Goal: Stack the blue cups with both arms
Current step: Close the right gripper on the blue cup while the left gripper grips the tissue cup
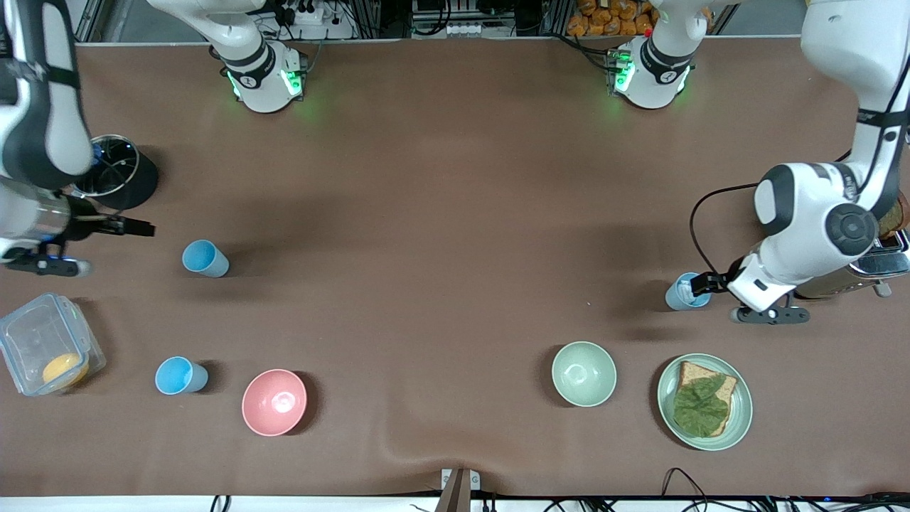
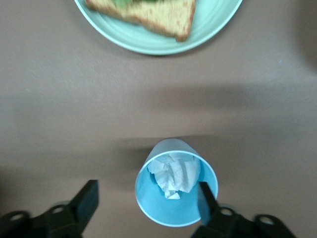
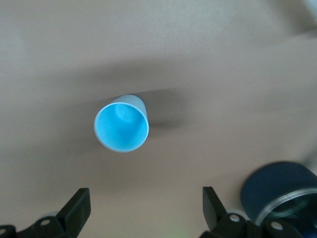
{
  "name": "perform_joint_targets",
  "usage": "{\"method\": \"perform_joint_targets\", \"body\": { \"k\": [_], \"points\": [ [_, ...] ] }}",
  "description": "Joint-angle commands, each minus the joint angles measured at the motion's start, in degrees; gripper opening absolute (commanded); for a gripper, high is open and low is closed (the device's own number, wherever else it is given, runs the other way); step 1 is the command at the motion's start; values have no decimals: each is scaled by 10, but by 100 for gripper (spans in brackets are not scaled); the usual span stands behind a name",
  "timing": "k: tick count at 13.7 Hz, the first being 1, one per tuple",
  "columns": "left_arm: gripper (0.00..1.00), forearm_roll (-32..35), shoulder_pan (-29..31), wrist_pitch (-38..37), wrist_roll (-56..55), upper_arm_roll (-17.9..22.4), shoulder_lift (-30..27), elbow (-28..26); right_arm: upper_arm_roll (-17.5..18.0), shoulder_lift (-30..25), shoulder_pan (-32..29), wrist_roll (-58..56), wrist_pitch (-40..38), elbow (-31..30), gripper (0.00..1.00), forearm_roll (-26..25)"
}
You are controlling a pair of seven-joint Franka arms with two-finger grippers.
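At the right arm's end of the table: the right gripper [image 1: 146, 228] hovers high over bare brown cloth, beside a dark wire holder [image 1: 116, 175].
Right gripper's hand: fingers spread wide, holding nothing; its wrist view shows the cloth between them and a cup well ahead.
Farther cup [image 1: 205, 257]: upright, sky blue, empty, near the right gripper but apart from it; probably the one in the right wrist view.
Nearer cup [image 1: 180, 375]: upright and untouched, between a clear lidded box [image 1: 43, 352] and the pink bowl [image 1: 274, 402].
Middle of the table: bare cloth, no cup brought here.
Pale green bowl [image 1: 584, 373]: toward the left arm's end, beside a plate [image 1: 739, 419] of bread with a leaf on it.
Paper-filled cup [image 1: 684, 293]: upright, greyer blue, with crumpled white paper inside.
Left gripper [image 1: 700, 284]: down at this cup's rim.
Left gripper's hand: released; in its wrist view one finger [image 2: 207, 201] overlaps the cup's mouth and the other stands well clear of the wall, so no grasp is made.
Progress: early, as I judge it. No cup is lifted or nested; grasping, carrying and stacking all remain.
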Motion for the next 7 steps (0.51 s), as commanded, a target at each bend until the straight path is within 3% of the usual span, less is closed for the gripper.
{"method": "perform_joint_targets", "body": {
  "k": [1,2,5,7],
  "points": [
    [68,0,3,11,11,-2,14,0,4,-5,4,-2,105,-90,100,1],
    [55,1,2,12,11,-1,15,0,4,7,4,-2,125,-95,100,1],
    [2,1,-2,11,2,-2,28,2,4,39,4,-3,160,-94,100,1],
    [0,1,-2,11,2,-2,27,5,4,64,6,-2,180,-95,100,1]
  ]
}}
